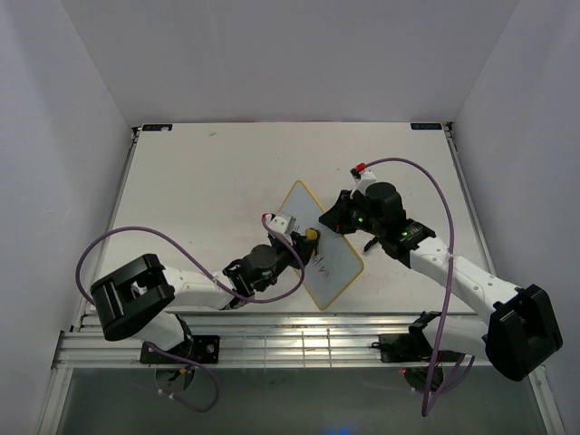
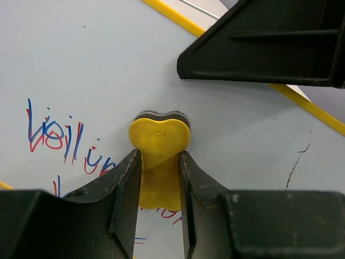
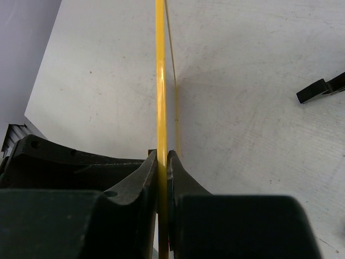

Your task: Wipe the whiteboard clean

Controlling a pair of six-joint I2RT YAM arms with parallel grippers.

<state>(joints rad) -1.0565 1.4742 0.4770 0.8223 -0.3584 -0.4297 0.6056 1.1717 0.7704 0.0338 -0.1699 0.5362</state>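
Two arms meet near the middle of the flat off-white worktop (image 1: 199,181). Everything at stake sits between them.

Board: the small white rounded-corner whiteboard with the thin yellow frame (image 1: 337,272) sits corner-on to you, right of centre. The right wrist view shows it edge-on. I cannot tell how far it is lifted off the worktop.

Right gripper (image 3: 161,156): clamped on the yellow frame, fingers reaching past the thin rim, well over the board's face. Risk one: you push the wipe hard and the board pivots or slides out of that hold. Press lightly.

Left gripper (image 2: 160,156): closed on the small yellow heart-shaped eraser block with the dark felt layer (image 2: 159,135). The felt side appears pressed to the board. The gripper holds the narrow end only. Risk two: drag friction twists the eraser between the fingers, and bare fingertips scrape the surface instead.

Risk three: the right gripper's black finger sits close beyond the eraser in the left wrist view. A long stroke that way likely ends in a knock between grippers, jolting the board loose. Keep your strokes short on that side.

Handwriting: blue and red scrawl (image 2: 54,132) lies left of and beneath the left gripper, unwiped. Risk four: you miss the lines hidden under the fingers.

Thin dark jagged line (image 2: 295,162) near the frame: crack or ink, cannot tell. Do not lean there.
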